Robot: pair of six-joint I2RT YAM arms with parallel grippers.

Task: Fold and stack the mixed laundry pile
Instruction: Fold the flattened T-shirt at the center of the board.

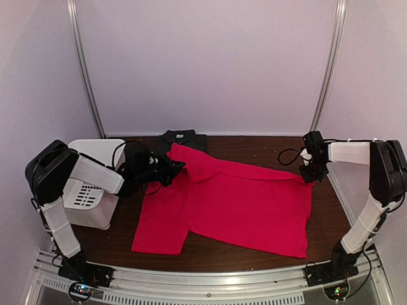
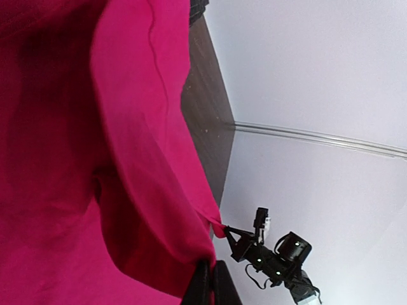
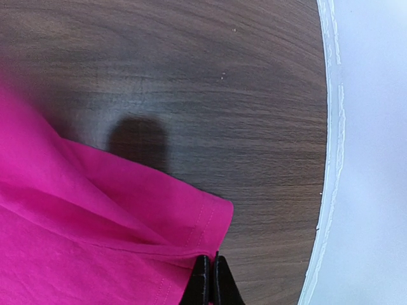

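The bright red short-sleeved T-shirt (image 1: 241,210) lies spread on the brown wooden counter (image 1: 261,149), with the dark charcoal collared shirt (image 1: 181,138) behind it. Its far edge is clamped by the left gripper (image 1: 170,168) and the right gripper (image 1: 311,173). That edge should be drawn forward evenly and taut, so the fold lands straight.

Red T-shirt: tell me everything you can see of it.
The red T-shirt is bright red, soft-looking fabric with a stitched hem and one short sleeve showing at near left. It lies mostly spread on the wooden table, creased, its far edge stretched between the left gripper and right gripper, both shut on it. Its far-left corner sits by the dark shirt.
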